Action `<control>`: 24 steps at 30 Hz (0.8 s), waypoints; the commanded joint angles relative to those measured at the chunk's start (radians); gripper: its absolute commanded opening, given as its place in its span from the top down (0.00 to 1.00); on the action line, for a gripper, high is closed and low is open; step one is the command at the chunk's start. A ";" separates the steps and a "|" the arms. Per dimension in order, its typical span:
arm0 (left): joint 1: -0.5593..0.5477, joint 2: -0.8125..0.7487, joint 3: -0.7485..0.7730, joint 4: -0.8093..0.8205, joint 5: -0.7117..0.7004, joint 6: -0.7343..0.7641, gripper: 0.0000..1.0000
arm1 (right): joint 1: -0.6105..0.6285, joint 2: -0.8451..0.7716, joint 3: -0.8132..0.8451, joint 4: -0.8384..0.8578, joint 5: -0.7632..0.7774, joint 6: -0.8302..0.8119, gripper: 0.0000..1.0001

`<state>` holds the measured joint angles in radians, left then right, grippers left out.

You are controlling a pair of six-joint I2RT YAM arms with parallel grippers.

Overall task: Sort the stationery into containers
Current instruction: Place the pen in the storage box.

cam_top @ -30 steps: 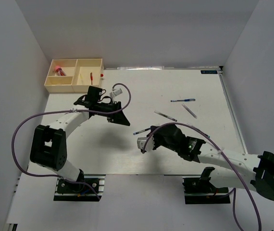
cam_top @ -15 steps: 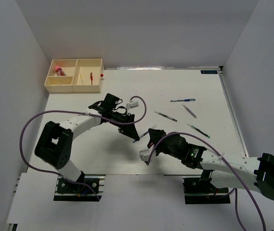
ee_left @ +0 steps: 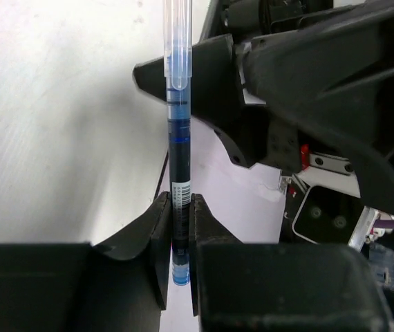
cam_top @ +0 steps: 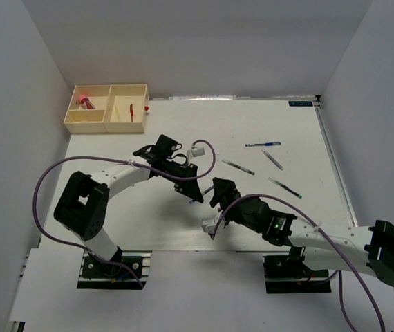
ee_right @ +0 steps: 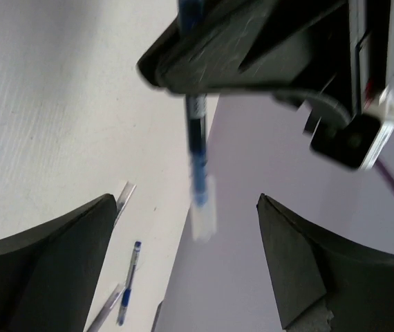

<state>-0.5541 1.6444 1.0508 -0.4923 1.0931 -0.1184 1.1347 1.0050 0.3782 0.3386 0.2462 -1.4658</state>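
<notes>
A blue pen (ee_left: 177,138) hangs above the table, with my left gripper (ee_left: 181,232) shut on its lower end. In the top view that left gripper (cam_top: 193,194) meets my right gripper (cam_top: 215,194) mid-table. The right gripper (ee_right: 185,200) is open wide, its fingers (ee_right: 52,256) on either side of the pen (ee_right: 197,155) without touching it. The cream tray (cam_top: 107,123) stands at the back left, with a pink cylinder (cam_top: 85,102) in one small compartment and a red pen (cam_top: 131,111) in the larger one. Other pens lie on the mat: a blue one (cam_top: 263,144) and three thin ones (cam_top: 273,159), (cam_top: 238,166), (cam_top: 285,185).
White walls close the table in on three sides. Purple cables (cam_top: 45,183) loop off both arms. The tray has a tiny red knob (cam_top: 146,108) on its right side. In the right wrist view, a blue pen (ee_right: 128,283) and a clear one (ee_right: 122,197) lie below.
The left arm swung right to the right gripper and shut on the blue pen. The right gripper, shut on that pen before, has opened wide.
</notes>
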 commanded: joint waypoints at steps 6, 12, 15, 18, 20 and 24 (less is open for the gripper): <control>0.155 -0.101 -0.039 0.130 -0.127 -0.116 1.00 | -0.003 -0.075 -0.030 0.016 0.174 0.170 0.11; 0.399 0.118 0.435 -0.026 -0.387 -0.048 1.00 | -0.007 -0.118 -0.023 -0.176 0.208 0.350 0.11; 0.499 0.302 0.771 -0.117 -0.565 -0.017 1.00 | -0.038 -0.082 0.027 -0.286 0.191 0.485 0.11; 0.552 0.483 1.091 -0.175 -0.708 0.045 1.00 | -0.061 -0.054 0.047 -0.337 0.174 0.558 0.11; 0.575 0.577 1.207 -0.151 -0.786 0.100 1.00 | -0.099 -0.031 0.062 -0.388 0.157 0.591 0.11; 0.606 0.617 1.171 0.044 -0.872 0.152 0.98 | -0.162 0.042 0.135 -0.441 0.122 0.674 0.11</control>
<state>0.0563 2.2478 2.2246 -0.5213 0.3424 -0.0425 1.0088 1.0103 0.4274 -0.0406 0.3969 -0.9081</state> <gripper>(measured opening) 0.227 0.889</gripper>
